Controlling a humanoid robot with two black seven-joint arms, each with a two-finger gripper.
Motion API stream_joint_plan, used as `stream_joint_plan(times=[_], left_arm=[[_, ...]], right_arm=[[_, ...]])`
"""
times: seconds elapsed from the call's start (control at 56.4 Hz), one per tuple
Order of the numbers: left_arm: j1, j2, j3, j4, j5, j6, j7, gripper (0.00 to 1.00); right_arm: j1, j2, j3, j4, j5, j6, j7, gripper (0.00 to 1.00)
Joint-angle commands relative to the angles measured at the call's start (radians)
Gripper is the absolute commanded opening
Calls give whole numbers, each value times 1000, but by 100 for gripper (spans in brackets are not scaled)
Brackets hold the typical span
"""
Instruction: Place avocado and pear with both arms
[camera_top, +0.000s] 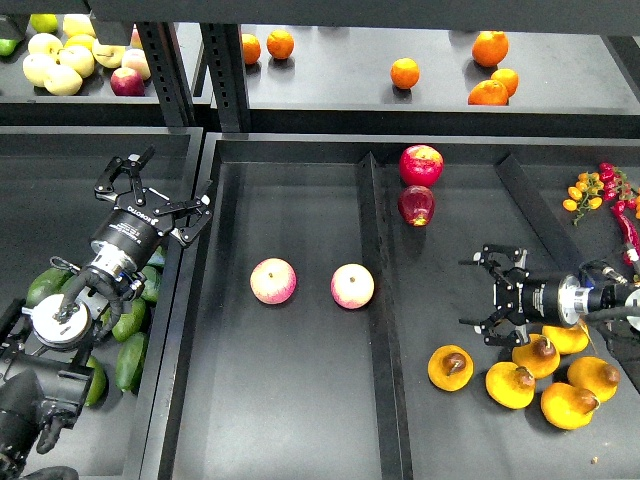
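Several dark green avocados (130, 360) lie in the left bin, partly hidden under my left arm. Several orange-yellow pears (510, 385) lie at the lower right of the right compartment, and one pear (451, 367) lies apart at their left. My left gripper (165, 188) is open and empty, raised above the left bin's right edge, up and right of the avocados. My right gripper (476, 292) is open and empty, pointing left, just above and left of the pear pile.
Two pink-yellow apples (273, 281) (352, 286) lie in the middle tray. Two red apples (421, 165) sit beyond the divider (375, 300). Oranges (405, 72) and pale apples (60, 60) are on the upper shelf. Chili peppers (600, 185) lie far right.
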Motion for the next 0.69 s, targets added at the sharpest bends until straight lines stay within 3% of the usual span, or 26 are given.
stream_joint_plan(times=[0.0,0.106,0.39,0.603,0.674], left_arm=[[0,0,0,-5,0,0,-4,99],[3,0,-3,-8,0,0,-6,99],[17,0,1,-18,0,0,-9,99],[14,0,8,-18,-35,0,-26,99],[9,0,9,-18,-48,0,-26,99]], right_arm=[[-20,0,106,0,-2,0,0,98],[-37,18,202,-1,-2,0,0,99],[-88,215,373,-77,-2,0,2,99],[-89,344,479,-130,-2,0,260,99],[-89,388,520,-150,-4,0,306,99]])
